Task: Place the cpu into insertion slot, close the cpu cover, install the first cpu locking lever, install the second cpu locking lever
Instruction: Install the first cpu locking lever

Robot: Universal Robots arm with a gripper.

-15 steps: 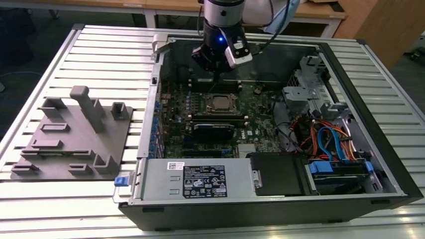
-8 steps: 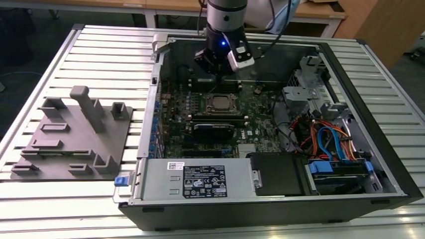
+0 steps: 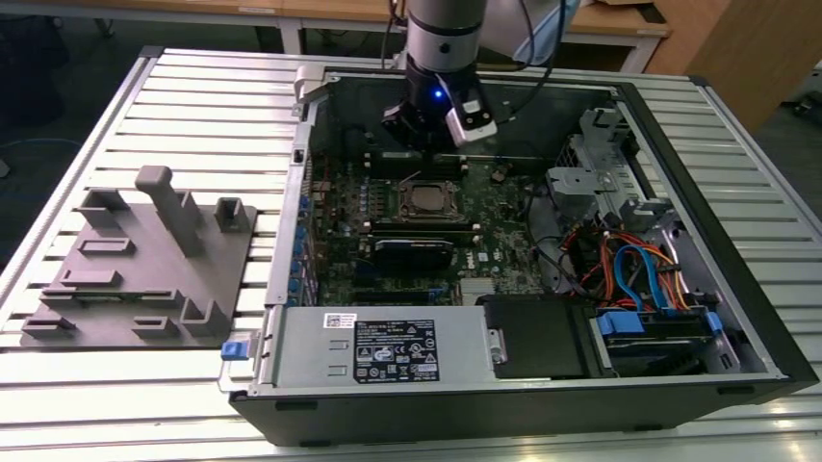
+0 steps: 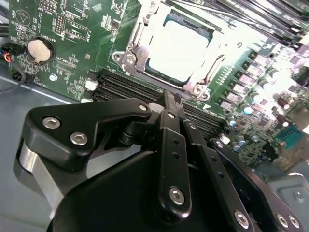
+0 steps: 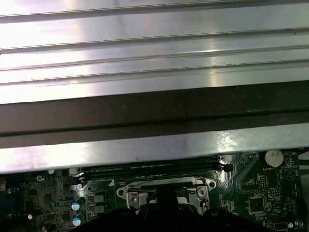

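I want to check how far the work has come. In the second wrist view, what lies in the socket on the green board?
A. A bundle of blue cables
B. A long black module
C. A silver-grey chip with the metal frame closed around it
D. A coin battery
C: the cpu sits in the insertion slot with its bright metal top showing through the window of the cpu cover, which lies flat around it.

A robotics lab or test workshop. An open computer case (image 3: pixel 540 375) lies on a ribbed aluminium table (image 3: pixel 206 87), its green motherboard (image 3: pixel 424 221) bare. At nine o'clock from the case sits a grey fixture plate (image 3: pixel 135 265). At twelve o'clock a robot arm (image 3: pixel 444 38) reaches in, wooden desks (image 3: pixel 617 24) behind it.
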